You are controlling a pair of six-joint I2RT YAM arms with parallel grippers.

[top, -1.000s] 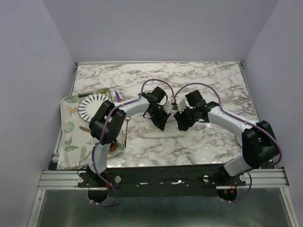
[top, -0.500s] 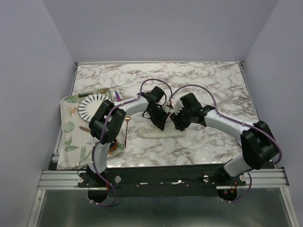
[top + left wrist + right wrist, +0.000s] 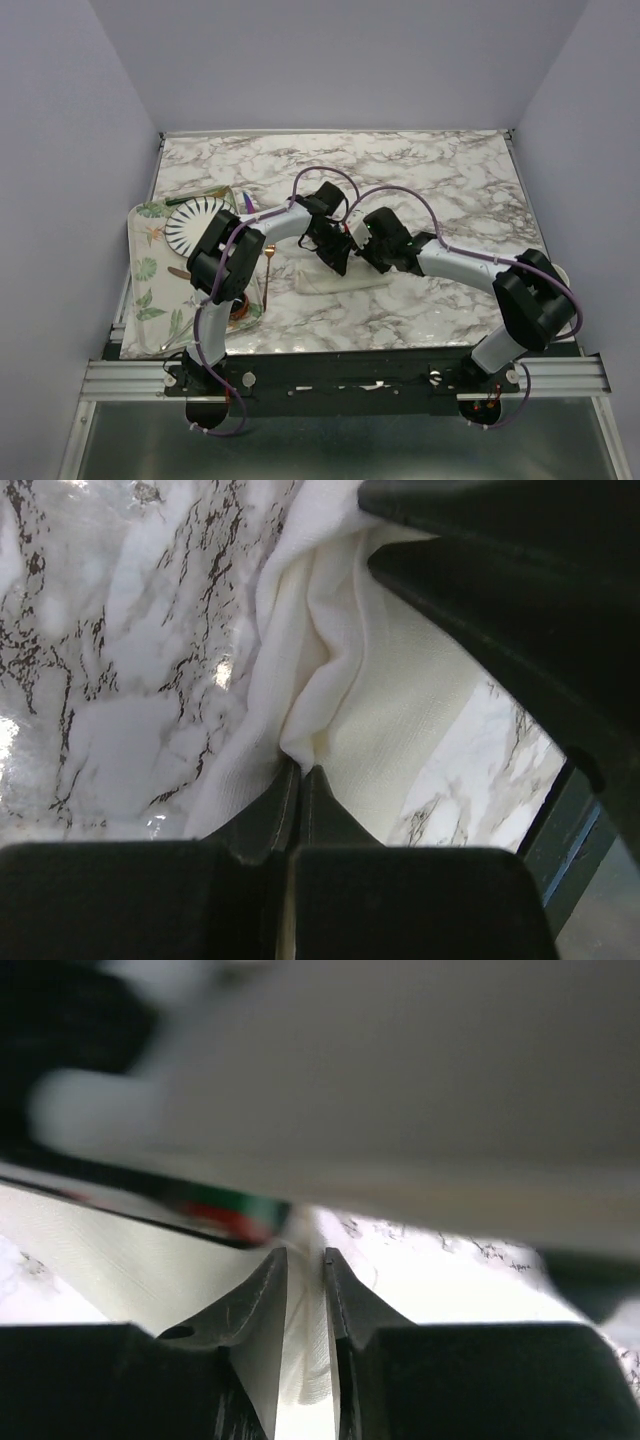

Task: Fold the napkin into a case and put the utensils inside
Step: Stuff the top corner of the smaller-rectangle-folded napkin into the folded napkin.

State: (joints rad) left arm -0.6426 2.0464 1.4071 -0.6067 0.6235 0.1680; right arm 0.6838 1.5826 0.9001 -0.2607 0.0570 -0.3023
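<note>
The left hand (image 3: 300, 772) is clamped on a fold of the soft cream cloth napkin (image 3: 350, 710); the right hand (image 3: 305, 1260) is narrowed around another fold, firmness of grip unclear. The napkin lies bunched mid-surface on the marble surface (image 3: 430, 170). The left hand stays down while the right works the fold

Marble-look table (image 3: 440, 180), white w/ grey veins. Leaf-print tray (image 3: 145, 285) sits at its left edge. Cream napkin (image 3: 335, 284) lies right of tray, approx mid-table toward the front, bunched into a long rumpled strip. Copper fork (image 3: 267, 270) runs along tray's right rim; can't tell whether it's on tray or table.
</note>
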